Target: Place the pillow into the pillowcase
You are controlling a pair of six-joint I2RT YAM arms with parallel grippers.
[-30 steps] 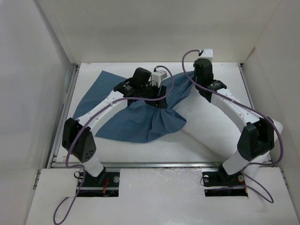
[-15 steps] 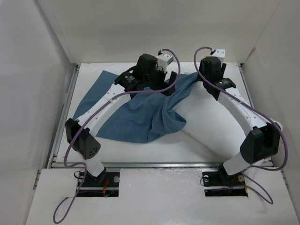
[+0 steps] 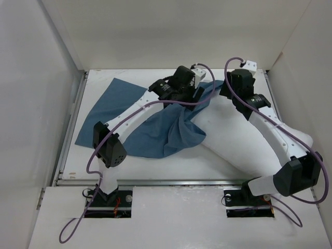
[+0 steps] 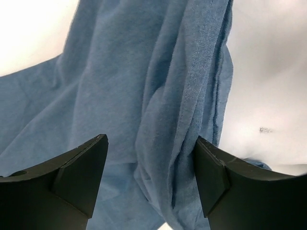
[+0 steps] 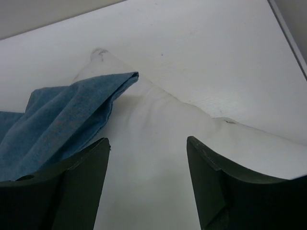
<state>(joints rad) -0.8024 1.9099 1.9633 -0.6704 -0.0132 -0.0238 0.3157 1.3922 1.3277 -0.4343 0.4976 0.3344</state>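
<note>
1. Our left gripper [image 4: 151, 141] stood with its black fingers well apart and gripped nothing. A bunched fold of the wrinkled slate-blue cloth pillowcase [image 4: 120, 72] ran beneath the gap.
2. Our right gripper [image 5: 147, 140] was likewise spread wide and empty, hanging over the plump white rectangular fabric pillow [image 5: 158, 120].
3. The pillowcase lay draped over the pillow's far end, beside its bare corner tip, with most of it spread to the left on the white table [image 5: 201, 43].
4. The pillow lay diagonally toward the near right, largely uncovered.
</note>
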